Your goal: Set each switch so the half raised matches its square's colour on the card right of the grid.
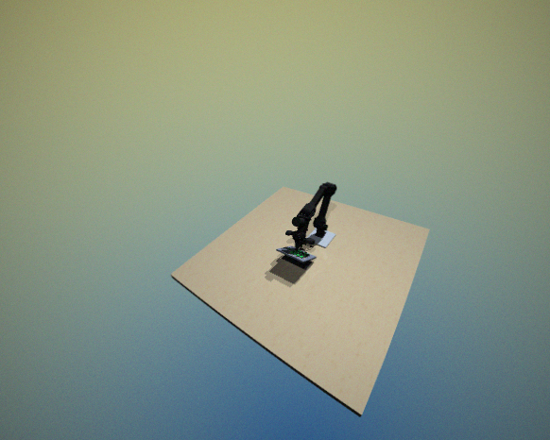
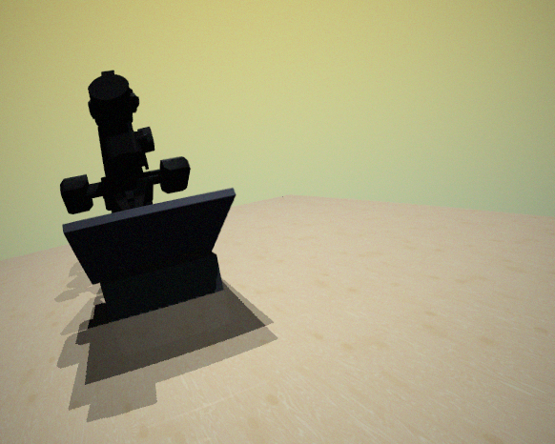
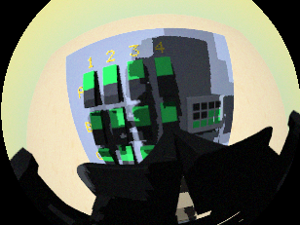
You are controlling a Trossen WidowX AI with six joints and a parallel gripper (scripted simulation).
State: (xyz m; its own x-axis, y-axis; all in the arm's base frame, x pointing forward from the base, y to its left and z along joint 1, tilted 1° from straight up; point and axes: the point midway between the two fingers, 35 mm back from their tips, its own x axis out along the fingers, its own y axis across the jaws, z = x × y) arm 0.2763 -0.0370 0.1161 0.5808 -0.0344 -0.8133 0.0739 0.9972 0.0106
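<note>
Four columns of little switches (image 3: 123, 113) sit on a grey panel (image 3: 194, 59), with yellow numbers along the far edge. Each switch has a green half and a dark grey half. How many rows there are is hard to tell, because the arm hides the near ones. The small card (image 3: 206, 112) lies just to the right of the switches, on the same panel. It shows tiny green and dark squares, too small to read well.

The black fingers are closed tight together and hold nothing. They make one blunt tip for poking. That tip looks very near the switches in the near rows, around the third and fourth columns. Which switch it is over I cannot tell for sure.

To do this step well, I think the tip should come straight down on the raised end of just one switch. It should stay off the switches beside it, since they sit close together. A gentle push should do, then a lift straight up.

From the outside view, the panel stands tilted on a dark block (image 2: 158, 286). The block rests on the tan table (image 1: 336, 302), with the arm (image 1: 313, 208) bent over it from behind.
</note>
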